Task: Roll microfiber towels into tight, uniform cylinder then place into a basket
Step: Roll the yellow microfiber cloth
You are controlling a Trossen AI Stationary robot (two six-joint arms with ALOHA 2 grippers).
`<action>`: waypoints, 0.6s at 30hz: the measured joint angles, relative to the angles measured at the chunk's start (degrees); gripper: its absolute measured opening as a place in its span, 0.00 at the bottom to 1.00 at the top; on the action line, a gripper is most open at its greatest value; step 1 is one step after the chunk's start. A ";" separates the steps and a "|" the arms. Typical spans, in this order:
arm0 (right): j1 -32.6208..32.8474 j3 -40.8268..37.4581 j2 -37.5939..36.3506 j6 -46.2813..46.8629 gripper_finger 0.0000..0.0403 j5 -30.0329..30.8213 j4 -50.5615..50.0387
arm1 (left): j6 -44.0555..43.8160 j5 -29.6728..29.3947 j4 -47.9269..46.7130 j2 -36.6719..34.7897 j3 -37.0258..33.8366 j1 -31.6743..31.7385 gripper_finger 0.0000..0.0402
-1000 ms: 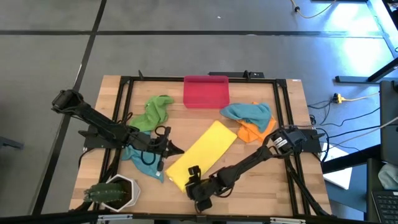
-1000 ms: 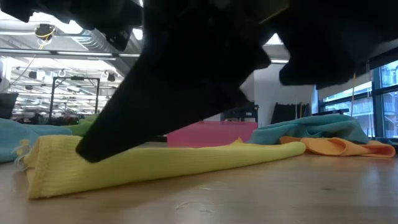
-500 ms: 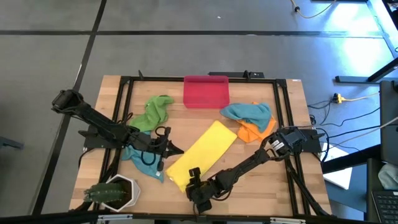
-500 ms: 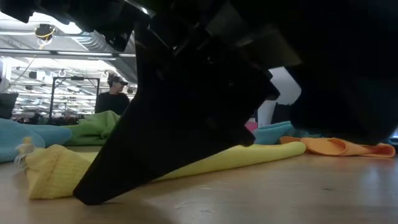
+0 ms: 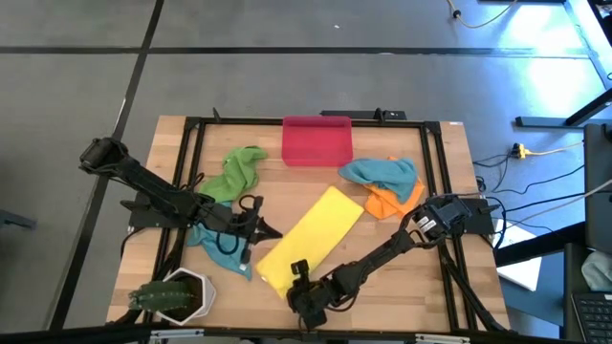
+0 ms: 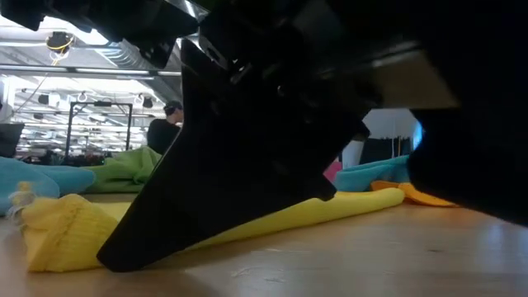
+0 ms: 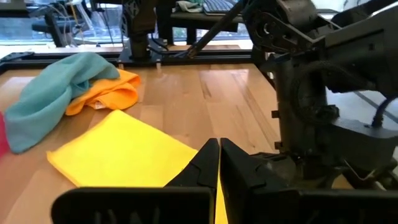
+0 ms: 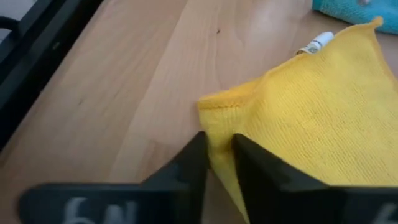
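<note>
Yellow knitted microfibre, folded into a long flat strip, forms the yellow towel [image 5: 308,236], which is laid diagonally across the middle of the wooden table [image 5: 411,287]. Its near corner is pinched between the fingers of the right gripper [image 8: 217,163], which are drawn nearly together with a narrow fold of cloth clamped between them; the ribbed weave and stitched hem are seen clearly in the right wrist view. In the low view the same end of the towel [image 6: 58,231] is bunched and slightly raised beneath the dark gripper body.

The left gripper [image 7: 219,163] is held beside the towel's left edge, its two tapered fingers pressed together with nothing between them. A crumpled teal towel [image 5: 218,250] is lying under that arm.

The basket [image 5: 316,140], a rectangular red-pink plastic bin with low walls, is set at the far edge of the table, apart from the yellow towel. A rumpled green towel [image 5: 235,172] is heaped to its left. To its right, a second teal towel [image 5: 381,175] is draped over an orange towel [image 5: 394,203].
</note>
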 joint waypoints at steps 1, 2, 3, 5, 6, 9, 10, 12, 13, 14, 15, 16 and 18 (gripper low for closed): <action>0.00 -0.02 0.00 0.07 0.10 0.03 0.24 | 0.61 0.01 -0.02 0.02 0.00 -0.02 0.02; 0.03 -0.11 0.00 0.28 0.06 0.26 0.61 | 0.70 -0.20 -0.02 0.02 0.00 0.00 0.02; 0.02 -0.13 0.04 0.44 0.03 0.73 1.12 | 0.28 -0.86 0.00 0.00 0.00 0.00 0.02; -0.03 -0.17 0.11 1.49 0.03 1.26 1.95 | -0.79 -1.77 0.00 0.01 0.00 0.00 0.02; -0.07 -0.17 0.10 2.29 0.03 1.31 2.08 | -0.81 -1.76 0.00 0.01 0.00 -0.01 0.03; -0.11 -0.24 -0.34 4.43 0.02 1.32 1.62 | -0.63 -1.52 -0.04 0.00 0.00 -0.84 0.08; -0.13 -0.35 -0.73 4.52 0.02 1.34 1.47 | -0.57 -1.34 -0.07 0.00 0.00 -1.14 0.10; -0.15 -0.50 -1.59 4.79 0.01 1.34 1.31 | -0.55 -1.30 -0.10 0.02 0.00 -1.66 0.14; -0.15 -0.50 -2.24 5.12 0.01 1.39 1.32 | -0.54 -1.33 -0.17 0.00 0.00 -1.88 0.16; -0.15 -0.47 -2.85 5.57 0.01 1.56 1.37 | -0.54 -1.34 -0.34 0.02 0.00 -2.12 0.19; -0.20 -0.39 -3.61 5.94 0.01 1.65 1.33 | -0.52 -1.37 -0.42 0.00 0.00 -2.40 0.21; -0.17 -0.37 -4.28 6.04 0.01 1.93 0.77 | -0.18 -1.34 -0.55 0.02 0.00 -2.69 0.23; -0.13 -0.31 -5.04 6.29 0.01 2.24 0.48 | 0.94 -1.34 -0.80 0.02 0.00 -3.45 0.26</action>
